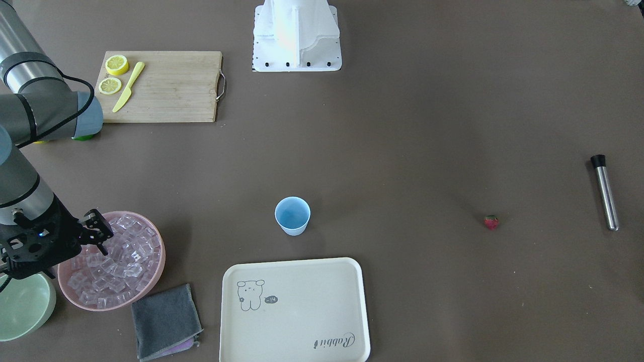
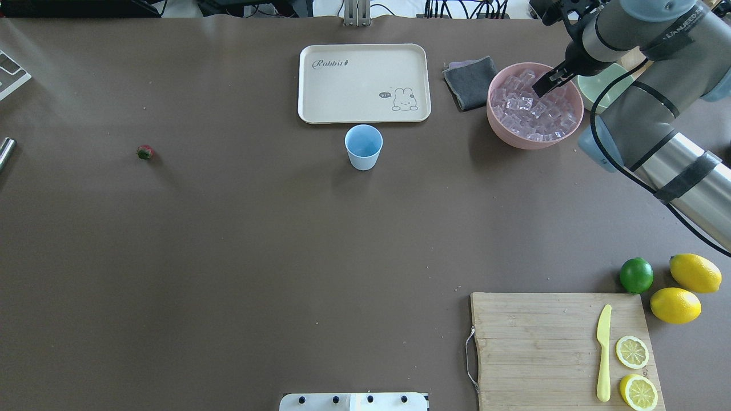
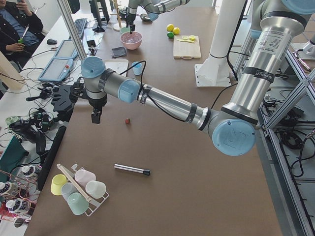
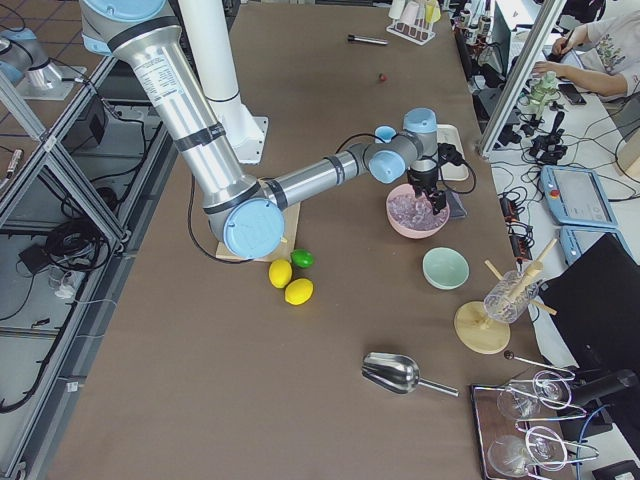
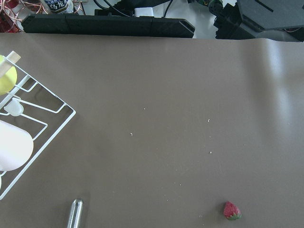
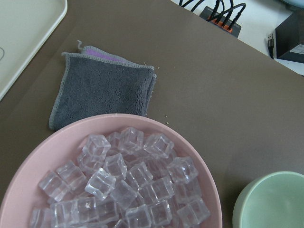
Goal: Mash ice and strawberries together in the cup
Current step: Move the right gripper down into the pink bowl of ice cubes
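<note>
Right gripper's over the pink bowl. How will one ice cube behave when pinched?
Probably slippery: the ice cubes look glossy and smooth-faced. They lie loosely heaped in the pink bowl, so neighbours will likely shift. Small and hard-looking, so likely light and stiff.

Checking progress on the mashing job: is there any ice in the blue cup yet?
No, in the overhead view the cup shows a bare blue inside, and the ice sits heaped in the pink bowl.
</note>
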`<state>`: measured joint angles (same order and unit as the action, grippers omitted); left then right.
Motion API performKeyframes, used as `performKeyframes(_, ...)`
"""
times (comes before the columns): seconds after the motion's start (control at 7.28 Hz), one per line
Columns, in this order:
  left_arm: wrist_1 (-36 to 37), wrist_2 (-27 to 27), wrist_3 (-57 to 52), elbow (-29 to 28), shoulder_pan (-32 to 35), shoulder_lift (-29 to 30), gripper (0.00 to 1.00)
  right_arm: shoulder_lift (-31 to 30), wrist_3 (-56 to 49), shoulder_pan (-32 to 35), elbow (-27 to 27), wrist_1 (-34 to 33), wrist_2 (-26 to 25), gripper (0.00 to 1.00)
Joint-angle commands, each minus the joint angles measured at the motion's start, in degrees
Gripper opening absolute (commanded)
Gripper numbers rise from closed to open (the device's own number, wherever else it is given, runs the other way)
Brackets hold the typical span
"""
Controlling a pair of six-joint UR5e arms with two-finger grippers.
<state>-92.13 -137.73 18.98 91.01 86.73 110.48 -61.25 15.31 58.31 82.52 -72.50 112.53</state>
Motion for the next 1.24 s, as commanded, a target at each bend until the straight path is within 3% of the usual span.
performKeyframes(0.0,0.02,0.0,0.0,-0.66,-0.07,0.61,0.98,-0.09,-1.77,-1.96,-0.43,0.08,-1.35,0.85)
performKeyframes(0.27,-0.07,0.09,-0.09,-0.92,-0.07,0.61,0.98,-0.18,-2.04,-3.28,-0.43,-0.1,-3.27,0.85)
performKeyframes(0.82,-0.07,0.09,-0.09,-1.01,-0.16,0.44,0.98,-0.53,-3.36,-4.16,-2.45,0.17,-3.37,0.67)
performKeyframes(1.1,-0.15,0.09,-0.09,-1.01,-0.16,0.35,0.98,-0.62,-3.36,-4.43,-3.16,0.26,-3.37,0.72)
